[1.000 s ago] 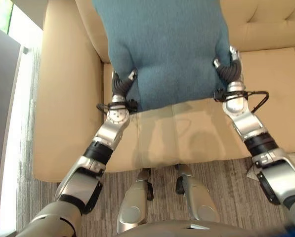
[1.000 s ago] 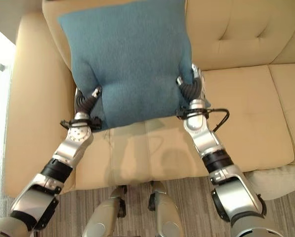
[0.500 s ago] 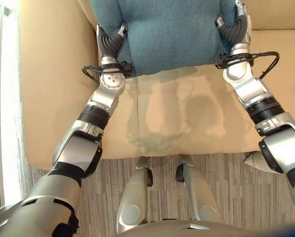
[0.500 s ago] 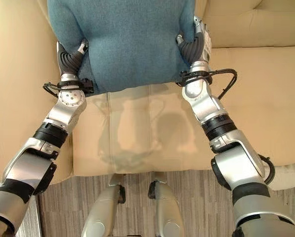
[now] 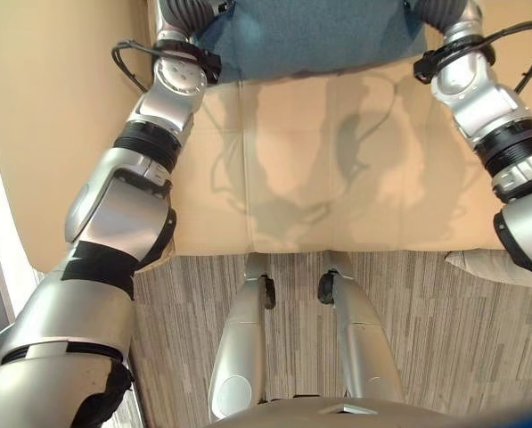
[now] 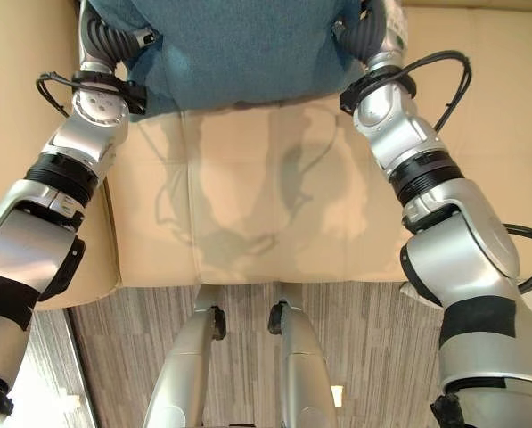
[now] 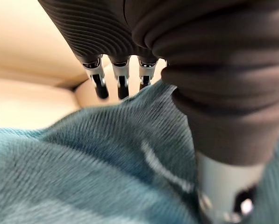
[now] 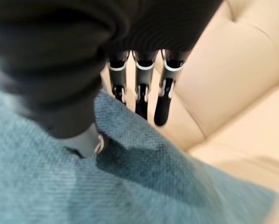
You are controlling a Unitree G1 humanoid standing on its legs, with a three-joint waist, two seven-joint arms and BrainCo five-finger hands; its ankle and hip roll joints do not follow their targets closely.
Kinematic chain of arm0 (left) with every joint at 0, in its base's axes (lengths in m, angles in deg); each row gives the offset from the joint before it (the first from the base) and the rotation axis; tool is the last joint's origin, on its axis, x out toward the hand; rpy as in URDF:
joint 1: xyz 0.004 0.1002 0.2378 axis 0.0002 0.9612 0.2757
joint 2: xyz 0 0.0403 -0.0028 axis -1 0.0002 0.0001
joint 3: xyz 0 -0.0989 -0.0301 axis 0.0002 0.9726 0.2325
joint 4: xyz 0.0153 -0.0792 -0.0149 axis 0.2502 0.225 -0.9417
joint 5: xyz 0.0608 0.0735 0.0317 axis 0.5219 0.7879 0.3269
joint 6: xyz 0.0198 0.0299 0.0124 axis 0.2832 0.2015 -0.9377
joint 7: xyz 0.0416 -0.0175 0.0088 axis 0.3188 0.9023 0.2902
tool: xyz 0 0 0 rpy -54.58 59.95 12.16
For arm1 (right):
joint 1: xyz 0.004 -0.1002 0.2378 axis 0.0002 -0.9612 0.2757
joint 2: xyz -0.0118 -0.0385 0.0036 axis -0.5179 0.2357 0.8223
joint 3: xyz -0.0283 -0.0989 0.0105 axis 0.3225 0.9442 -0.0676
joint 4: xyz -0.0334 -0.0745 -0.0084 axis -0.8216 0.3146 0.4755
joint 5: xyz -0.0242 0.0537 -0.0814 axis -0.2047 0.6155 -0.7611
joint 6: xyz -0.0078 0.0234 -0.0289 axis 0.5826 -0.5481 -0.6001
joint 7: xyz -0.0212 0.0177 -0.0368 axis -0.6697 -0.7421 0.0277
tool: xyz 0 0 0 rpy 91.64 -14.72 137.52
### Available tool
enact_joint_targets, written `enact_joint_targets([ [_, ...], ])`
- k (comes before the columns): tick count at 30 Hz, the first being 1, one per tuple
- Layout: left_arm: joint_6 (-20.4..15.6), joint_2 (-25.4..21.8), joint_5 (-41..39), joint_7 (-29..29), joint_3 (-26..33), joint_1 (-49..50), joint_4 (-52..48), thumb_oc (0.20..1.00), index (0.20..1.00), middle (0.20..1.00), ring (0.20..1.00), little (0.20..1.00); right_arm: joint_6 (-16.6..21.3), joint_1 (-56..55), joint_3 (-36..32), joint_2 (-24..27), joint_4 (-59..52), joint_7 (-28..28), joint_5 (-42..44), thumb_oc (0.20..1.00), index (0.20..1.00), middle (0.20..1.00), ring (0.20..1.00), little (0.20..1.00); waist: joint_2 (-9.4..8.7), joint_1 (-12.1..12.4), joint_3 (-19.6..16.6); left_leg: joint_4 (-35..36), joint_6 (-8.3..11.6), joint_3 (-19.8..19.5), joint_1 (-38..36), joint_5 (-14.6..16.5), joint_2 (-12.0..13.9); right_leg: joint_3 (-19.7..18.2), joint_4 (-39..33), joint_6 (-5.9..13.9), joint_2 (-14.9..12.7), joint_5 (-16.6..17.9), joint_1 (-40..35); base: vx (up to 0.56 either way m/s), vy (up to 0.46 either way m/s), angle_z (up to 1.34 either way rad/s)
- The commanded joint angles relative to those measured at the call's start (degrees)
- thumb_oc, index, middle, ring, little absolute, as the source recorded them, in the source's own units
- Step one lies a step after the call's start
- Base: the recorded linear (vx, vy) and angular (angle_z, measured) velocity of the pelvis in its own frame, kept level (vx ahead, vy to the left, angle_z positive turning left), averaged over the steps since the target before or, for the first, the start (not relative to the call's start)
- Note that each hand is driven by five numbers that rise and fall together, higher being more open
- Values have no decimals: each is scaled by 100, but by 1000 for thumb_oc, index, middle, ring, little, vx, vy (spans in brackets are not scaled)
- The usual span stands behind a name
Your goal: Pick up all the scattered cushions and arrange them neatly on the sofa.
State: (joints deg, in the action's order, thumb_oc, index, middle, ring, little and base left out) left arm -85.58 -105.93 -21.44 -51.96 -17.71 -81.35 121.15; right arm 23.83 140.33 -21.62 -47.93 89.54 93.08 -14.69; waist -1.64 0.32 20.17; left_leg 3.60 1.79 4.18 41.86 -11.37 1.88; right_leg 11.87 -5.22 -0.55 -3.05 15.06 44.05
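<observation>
A teal cushion (image 5: 310, 36) hangs over the back part of the beige sofa seat (image 5: 337, 160), its lower edge just above the seat. My left hand (image 5: 187, 11) grips its left side and my right hand (image 6: 364, 36) its right side. In the left wrist view the fingers (image 7: 102, 86) reach behind a corner of the teal cushion (image 7: 106, 154) while the thumb (image 7: 223, 186) presses its front. The right wrist view shows the same pinch: fingers (image 8: 140, 100) behind the cushion (image 8: 144, 177), thumb (image 8: 85, 140) in front.
The sofa's left armrest (image 5: 52, 116) runs beside my left arm. A cream cushion (image 5: 502, 266) lies on the striped carpet (image 5: 444, 357) by the seat's front right corner. The tufted backrest (image 8: 232, 70) stands just past my right fingers.
The camera has tipped down and closer to the seat. Both hands have kept their hold and carried the teal cushion further back toward the backrest.
</observation>
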Motion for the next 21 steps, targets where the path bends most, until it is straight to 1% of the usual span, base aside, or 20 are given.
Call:
enact_joint_targets([
  [1,-366,87,-120,-136,-178,-519,-132,1000,1000,1000,1000,1000,266,407,108,-288,-57,-2,179,1000,1000,1000,1000,1000,53,-21,-502,140,439,-54,-101,85,39,-177,57,1007,-224,-636,-435,0,0,0],
  [3,-257,71,-138,-249,-136,-411,190,1000,1000,1000,1000,1000,250,392,150,-283,59,-45,202,1000,1000,1000,1000,1000,55,-26,-553,140,435,-59,-79,80,36,-190,56,999,-216,-616,-388,0,0,0],
  [5,-181,-117,-19,-291,-140,-364,369,1000,1000,1000,1000,1000,258,359,129,-213,147,-48,249,1000,1000,1000,1000,1000,66,-26,-582,140,433,-58,-80,82,24,-199,55,1002,-215,-605,-377,0,0,0],
  [6,-182,-118,-19,-292,-140,-364,370,1000,1000,1000,1000,1000,258,359,129,-214,146,-48,249,1000,1000,1000,1000,1000,66,-26,-582,140,433,-57,-80,82,24,-199,55,1002,-215,-605,-377,0,0,0],
  [7,-128,-376,70,-332,-90,-278,459,1000,1000,1000,1000,1000,271,281,112,-85,183,-74,261,1000,1000,1000,1000,1000,62,-27,-610,140,436,-56,-81,87,17,-210,49,1004,-217,-593,-376,0,0,0],
  [8,-129,-377,70,-333,-89,-277,459,1000,1000,1000,1000,1000,271,281,112,-86,183,-74,261,1000,1000,1000,1000,1000,62,-28,-611,140,436,-56,-80,87,16,-210,49,1005,-217,-593,-375,0,0,0],
  [9,-108,-701,110,-382,-52,-179,561,1000,1000,1000,1000,1000,271,191,117,130,202,-102,241,1000,1000,1000,1000,1000,69,-30,-632,140,437,-49,-91,90,19,-207,45,1006,-220,-591,-381,10,35,-1],
  [10,-102,-1122,76,-434,87,-6,651,1000,1000,1000,1000,1000,285,-22,19,440,223,-150,282,1000,1000,1000,1000,1000,77,-37,-664,140,444,-38,-114,100,28,-205,45,1006,-226,-588,-391,13,43,0],
  [11,-114,-1305,37,-451,168,109,666,1000,1000,1000,1000,1000,294,-146,-45,595,205,-162,300,1000,1000,1000,1000,1000,79,-41,-685,140,446,-34,-125,104,31,-202,43,1006,-233,-590,-400,15,50,0],
  [12,-153,-1673,-35,-507,432,466,607,1000,1000,1000,1000,1000,348,-559,-306,986,154,-208,343,1000,1000,1000,1000,1000,89,-46,-727,140,446,-27,-160,123,34,-197,42,1011,-250,-594,-446,11,42,-2],
  [14,-209,-1942,-81,-551,749,953,416,1000,1000,1000,1000,1000,412,-1169,-739,1283,-11,-234,446,1000,1000,1000,1000,1000,94,-53,-780,140,446,-27,-211,150,34,-181,36,1012,-266,-609,-508,14,34,-3],
  [16,-310,-2181,-51,-569,1214,1764,-167,1000,1000,1000,1000,1000,466,-2090,-1419,1549,-310,-290,506,1000,1000,1000,1000,1000,99,-72,-819,140,443,-14,-337,193,36,-149,30,1008,-287,-642,-660,27,1,3],
  [17,-390,-2165,215,-540,1843,3080,-1230,1000,1000,1000,1000,1000,494,-3489,-2325,1560,-760,-390,413,1000,1000,1000,1000,1000,60,-108,-904,140,433,8,-606,283,30,-78,22,994,-322,-701,-951,76,-22,10],
  [18,-394,-1951,417,-595,2351,4195,-1899,1000,1000,1000,1000,1000,490,-4549,-2866,1353,-1052,-496,285,1000,1000,1000,1000,1000,14,-137,-964,140,422,21,-868,354,24,-32,22,982,-339,-762,-1237,105,-26,10],
  [19,-357,-1651,648,-689,2647,5114,-2385,1000,1000,1000,1000,1000,456,-5381,-3269,1042,-1243,-605,183,1000,1000,1000,1000,1000,-38,-156,-1030,140,409,63,-1159,433,0,-4,22,973,-347,-823,-1538,63,-12,5],
  [20,-350,-1649,653,-686,2654,5137,-2403,1000,1000,1000,1000,1000,451,-5400,-3273,1040,-1258,-605,179,1000,1000,1000,1000,1000,-39,-156,-1031,140,409,64,-1170,436,0,-5,22,974,-347,-826,-1549,83,20,-6],
  [21,-333,-1342,739,-925,2792,5950,-2720,1000,1000,1000,1000,1000,427,-6072,-3513,728,-1337,-750,49,1000,1000,1000,1000,1000,-83,-178,-1055,140,387,80,-1523,506,-8,-1,22,974,-359,-886,-1903,71,10,-12],
])
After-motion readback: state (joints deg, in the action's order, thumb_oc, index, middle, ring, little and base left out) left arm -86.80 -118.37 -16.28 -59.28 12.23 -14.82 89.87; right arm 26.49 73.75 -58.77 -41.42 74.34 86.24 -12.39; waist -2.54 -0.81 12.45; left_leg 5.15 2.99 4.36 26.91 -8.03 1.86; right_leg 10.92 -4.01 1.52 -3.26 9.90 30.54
